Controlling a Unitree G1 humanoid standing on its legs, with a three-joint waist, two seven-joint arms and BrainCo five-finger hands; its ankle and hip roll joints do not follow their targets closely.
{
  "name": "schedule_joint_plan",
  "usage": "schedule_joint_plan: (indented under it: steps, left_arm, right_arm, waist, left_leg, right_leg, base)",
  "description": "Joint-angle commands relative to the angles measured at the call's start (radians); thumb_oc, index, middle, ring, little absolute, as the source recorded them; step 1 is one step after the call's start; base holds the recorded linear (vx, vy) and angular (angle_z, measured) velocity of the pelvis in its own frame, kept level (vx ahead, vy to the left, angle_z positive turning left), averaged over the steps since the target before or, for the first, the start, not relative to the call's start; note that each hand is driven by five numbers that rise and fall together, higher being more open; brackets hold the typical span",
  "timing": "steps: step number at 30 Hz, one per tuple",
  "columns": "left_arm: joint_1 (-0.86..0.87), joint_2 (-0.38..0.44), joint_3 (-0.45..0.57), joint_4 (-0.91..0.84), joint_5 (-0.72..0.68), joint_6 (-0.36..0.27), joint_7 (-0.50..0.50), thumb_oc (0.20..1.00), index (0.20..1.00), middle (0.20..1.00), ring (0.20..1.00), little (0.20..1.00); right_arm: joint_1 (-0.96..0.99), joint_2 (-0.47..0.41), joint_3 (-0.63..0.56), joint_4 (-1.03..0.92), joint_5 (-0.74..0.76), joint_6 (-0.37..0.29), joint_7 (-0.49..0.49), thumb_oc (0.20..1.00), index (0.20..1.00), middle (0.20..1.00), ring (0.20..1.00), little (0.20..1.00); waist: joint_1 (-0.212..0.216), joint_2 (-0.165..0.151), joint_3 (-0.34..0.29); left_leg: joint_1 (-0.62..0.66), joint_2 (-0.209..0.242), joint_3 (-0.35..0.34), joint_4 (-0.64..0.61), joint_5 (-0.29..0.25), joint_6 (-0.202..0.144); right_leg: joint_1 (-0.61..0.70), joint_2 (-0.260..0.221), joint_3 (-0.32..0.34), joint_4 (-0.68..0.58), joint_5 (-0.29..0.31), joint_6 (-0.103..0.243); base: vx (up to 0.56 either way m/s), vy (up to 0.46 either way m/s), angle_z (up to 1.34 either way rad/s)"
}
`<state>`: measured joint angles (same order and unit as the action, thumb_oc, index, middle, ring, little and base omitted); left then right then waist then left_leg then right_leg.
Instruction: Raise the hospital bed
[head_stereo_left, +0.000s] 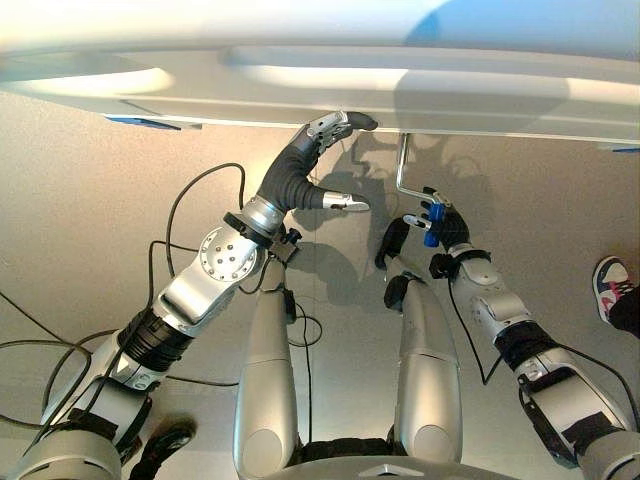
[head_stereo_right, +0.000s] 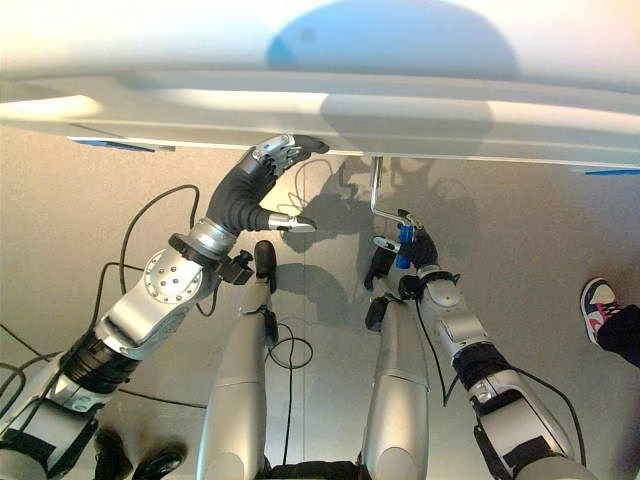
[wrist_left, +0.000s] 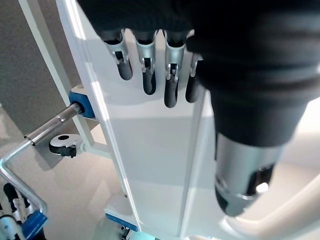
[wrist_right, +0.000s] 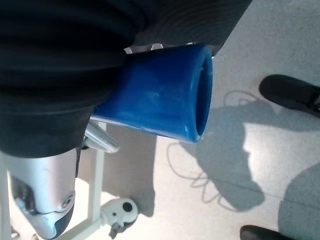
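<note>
The robot's right hand (head_stereo_left: 447, 228) is open around the blue crank handle (wrist_right: 160, 95) below the white hospital bed footboard (head_stereo_left: 330, 85), while the left hand (head_stereo_left: 320, 135) rests straight, relaxed fingers (wrist_left: 147, 67) against the board's edge.

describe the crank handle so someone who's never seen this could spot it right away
Start at the white bed end board across the top of the head views. A bent silver crank rod hangs below its lower edge, right of centre. At its free end sits the blue handle, with the right hand open around it; it is the blue grip on bare metal.
</note>
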<state>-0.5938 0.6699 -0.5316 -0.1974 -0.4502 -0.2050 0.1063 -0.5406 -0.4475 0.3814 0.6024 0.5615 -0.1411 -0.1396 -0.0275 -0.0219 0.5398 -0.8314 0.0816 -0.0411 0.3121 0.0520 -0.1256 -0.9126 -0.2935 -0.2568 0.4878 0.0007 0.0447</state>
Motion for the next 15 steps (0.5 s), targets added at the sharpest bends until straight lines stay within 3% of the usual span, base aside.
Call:
schedule_joint_plan:
  steps: [1, 2, 3, 4, 5, 15]
  left_arm:
    - [-0.023, -0.024, 0.022, -0.101, -0.011, -0.044, 0.009, 1.000, 1.000, 1.000, 1.000, 1.000]
    - [-0.021, -0.025, 0.025, -0.104, -0.011, -0.045, 0.010, 1.000, 1.000, 1.000, 1.000, 1.000]
    - [-0.017, -0.028, 0.028, -0.105, -0.013, -0.045, 0.009, 1.000, 1.000, 1.000, 1.000, 1.000]
    - [-0.016, -0.028, 0.028, -0.105, -0.013, -0.045, 0.009, 1.000, 1.000, 1.000, 1.000, 1.000]
    - [-0.016, -0.029, 0.030, -0.105, -0.013, -0.045, 0.010, 1.000, 1.000, 1.000, 1.000, 1.000]
    - [-0.014, -0.044, 0.044, -0.114, -0.002, -0.043, 0.024, 1.000, 1.000, 1.000, 1.000, 1.000]
  right_arm:
    - [-0.109, 0.050, 0.057, 0.062, 0.000, 0.039, 0.003, 0.790, 0.790, 0.790, 0.790, 0.790]
    - [-0.114, 0.053, 0.058, 0.066, -0.005, 0.042, 0.003, 0.551, 0.551, 0.551, 0.551, 0.551]
    - [-0.118, 0.056, 0.059, 0.068, -0.010, 0.042, 0.001, 0.426, 0.426, 0.426, 0.426, 0.426]
    - [-0.118, 0.056, 0.059, 0.068, -0.010, 0.042, 0.001, 0.426, 0.426, 0.426, 0.426, 0.426]
    - [-0.122, 0.058, 0.061, 0.073, -0.015, 0.043, -0.002, 0.200, 0.200, 0.200, 0.200, 0.200]
    - [-0.133, 0.071, 0.057, 0.096, -0.031, 0.055, -0.003, 0.200, 0.200, 0.200, 0.200, 0.200]
  waist:
    - [0.042, 0.016, -0.020]
    - [0.044, 0.017, -0.020]
    - [0.044, 0.017, -0.020]
    - [0.044, 0.017, -0.020]
    - [0.045, 0.018, -0.020]
    - [0.044, 0.018, -0.020]
  left_leg:
    - [-0.019, 0.007, 0.024, 0.011, -0.035, 0.011]
    - [-0.020, 0.006, 0.024, 0.010, -0.035, 0.012]
    - [-0.022, 0.006, 0.024, 0.012, -0.035, 0.012]
    - [-0.022, 0.006, 0.024, 0.012, -0.035, 0.012]
    - [-0.023, 0.006, 0.023, 0.013, -0.035, 0.012]
    - [-0.036, 0.005, 0.026, 0.025, -0.039, 0.015]
  right_leg:
    - [0.055, -0.038, 0.040, -0.079, 0.011, 0.124]
    - [0.053, -0.038, 0.041, -0.078, 0.010, 0.124]
    - [0.052, -0.037, 0.042, -0.077, 0.009, 0.124]
    - [0.052, -0.037, 0.042, -0.077, 0.009, 0.124]
    - [0.049, -0.037, 0.044, -0.074, 0.009, 0.123]
    - [0.038, -0.037, 0.047, -0.064, 0.005, 0.122]
  base:
    - [0.00, 0.000, 0.00]
    - [0.00, 0.000, 0.00]
    - [0.00, 0.000, 0.00]
    - [0.00, 0.000, 0.00]
    - [0.00, 0.000, 0.00]
    - [0.00, 0.000, 0.00]
